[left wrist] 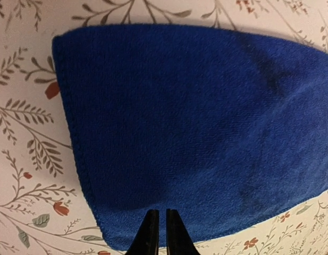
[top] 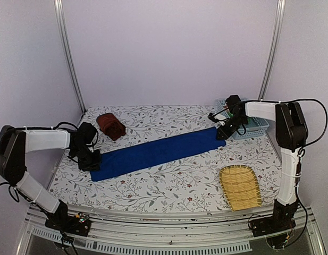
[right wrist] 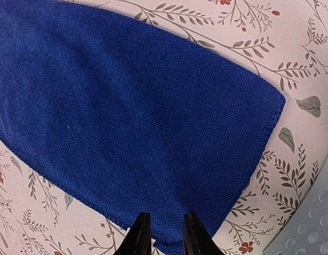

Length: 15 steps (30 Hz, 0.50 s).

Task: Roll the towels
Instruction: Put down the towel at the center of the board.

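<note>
Left gripper (left wrist: 161,213) nearly closed over blue towel (left wrist: 195,122) edge | right gripper (right wrist: 167,217) slightly parted over opposite edge

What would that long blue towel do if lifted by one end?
Probably droop: the blue towel lies flat as a thin soft strip. Its fuzzy weave looks grippy, so unlikely to slip. Pushed, it would likely bunch up, not slide.

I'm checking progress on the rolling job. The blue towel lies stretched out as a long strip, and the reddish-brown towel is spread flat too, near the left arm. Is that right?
Not quite. The top view shows the reddish-brown towel bundled up, not spread flat, near the left arm. The blue towel does lie stretched out as a long strip.
</note>
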Tool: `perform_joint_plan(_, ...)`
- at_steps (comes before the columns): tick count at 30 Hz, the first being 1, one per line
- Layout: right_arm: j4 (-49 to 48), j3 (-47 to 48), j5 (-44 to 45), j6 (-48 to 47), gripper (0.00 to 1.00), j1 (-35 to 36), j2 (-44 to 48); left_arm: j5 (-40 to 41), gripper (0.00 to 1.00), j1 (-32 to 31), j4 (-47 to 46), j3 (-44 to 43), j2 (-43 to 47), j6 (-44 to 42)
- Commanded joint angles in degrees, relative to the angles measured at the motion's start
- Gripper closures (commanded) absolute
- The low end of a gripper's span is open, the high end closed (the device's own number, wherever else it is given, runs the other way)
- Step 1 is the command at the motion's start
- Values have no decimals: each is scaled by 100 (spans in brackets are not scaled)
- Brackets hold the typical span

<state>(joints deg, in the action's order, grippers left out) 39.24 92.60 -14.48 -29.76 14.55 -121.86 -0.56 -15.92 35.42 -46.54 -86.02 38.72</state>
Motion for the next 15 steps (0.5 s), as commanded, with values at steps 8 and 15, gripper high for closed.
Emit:
perform_joint_plan(8, 4, 300, 562, 326, 74, 14, -125, 206, 90, -302, 477, 897, 217, 733)
perform_joint_plan(15, 187, 837, 773, 611, 71, 13, -501, 12, 91, -708, 764, 1277, 966, 1269)
